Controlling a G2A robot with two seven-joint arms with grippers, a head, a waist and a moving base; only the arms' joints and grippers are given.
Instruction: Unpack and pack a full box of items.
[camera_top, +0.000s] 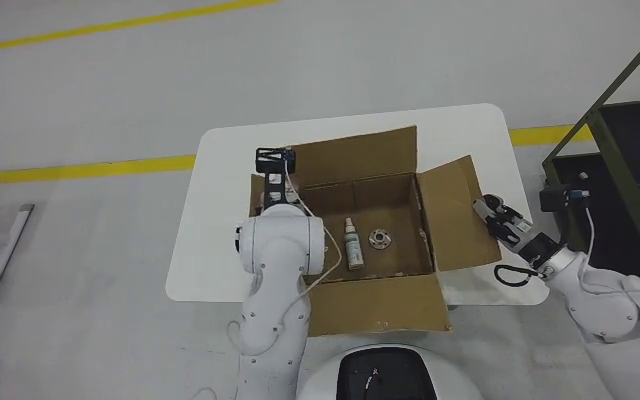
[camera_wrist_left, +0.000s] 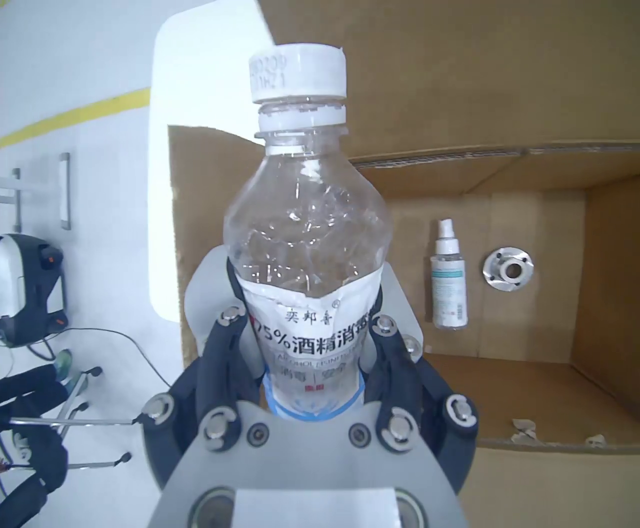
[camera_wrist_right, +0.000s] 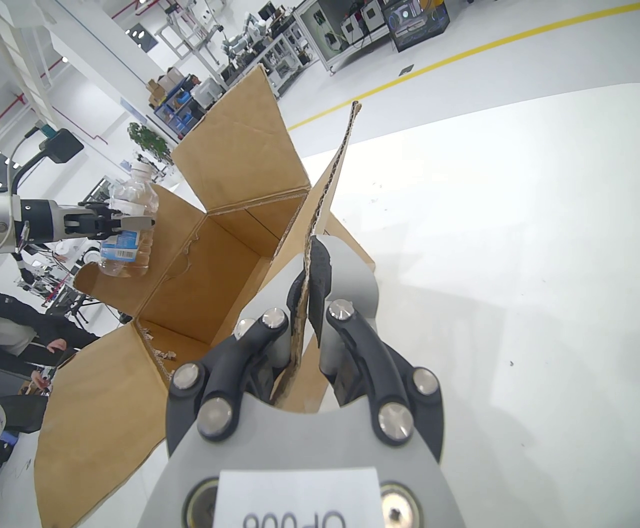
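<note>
Bottle (camera_wrist_left: 305, 235) hangs clamped in my left claw (camera_wrist_left: 305, 300) above the left edge of the open box (camera_top: 400, 262), while my right claw (camera_wrist_right: 312, 270) pinches its right flap (camera_top: 455, 215), and a sprayer (camera_wrist_left: 450, 280) and metal flange (camera_wrist_left: 508, 269) lie inside.

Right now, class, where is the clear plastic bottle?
In the left wrist view the clear plastic bottle is clamped in the left gripper, beside the open cardboard box, over its side flap.

The left arm (camera_top: 285, 250) and right arm (camera_top: 600, 290) are glossy white and rounded. The left gripper (camera_wrist_left: 305, 300) and right gripper (camera_wrist_right: 320, 275) have black linkage fingers, silver screws, pale grey pads and grey metal bases. A black cable (camera_top: 510, 275) loops at the right wrist.
</note>
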